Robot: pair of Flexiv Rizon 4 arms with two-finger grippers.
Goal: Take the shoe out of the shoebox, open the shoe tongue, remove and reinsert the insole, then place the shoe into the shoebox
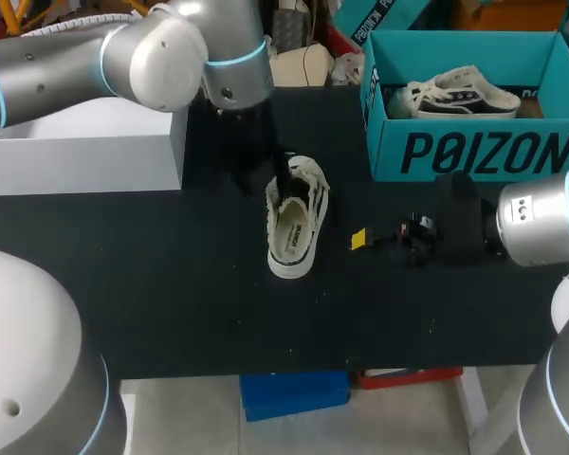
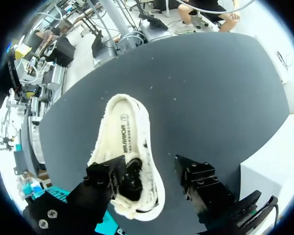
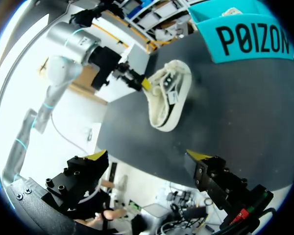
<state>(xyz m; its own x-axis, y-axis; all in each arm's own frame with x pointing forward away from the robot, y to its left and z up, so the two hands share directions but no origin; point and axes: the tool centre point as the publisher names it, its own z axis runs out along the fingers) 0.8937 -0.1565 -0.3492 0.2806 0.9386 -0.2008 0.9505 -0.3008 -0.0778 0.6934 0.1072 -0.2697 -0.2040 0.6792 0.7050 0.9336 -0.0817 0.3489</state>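
**Item:** cream canvas low-top shoe (image 1: 294,223), lying mid-table on the black tabletop (image 1: 171,284), heel near, outside the teal cardboard shoebox (image 1: 474,152) at far right. A second matching shoe (image 1: 455,95) sits in that box.

**Left gripper** (image 2: 151,166): fingers spread, one dipped into the shoe's mouth by the tongue, the other outside its side wall.

**Right gripper** (image 3: 147,155): spread, empty, near the shoe's right.

**Progress, judged:** removal done and tongue-opening in hand. The insole work and the return to the box are left.

**Room:** bare tabletop near and left. The white rectangular box (image 1: 85,152) bounds the far left, and the near edge is well off.
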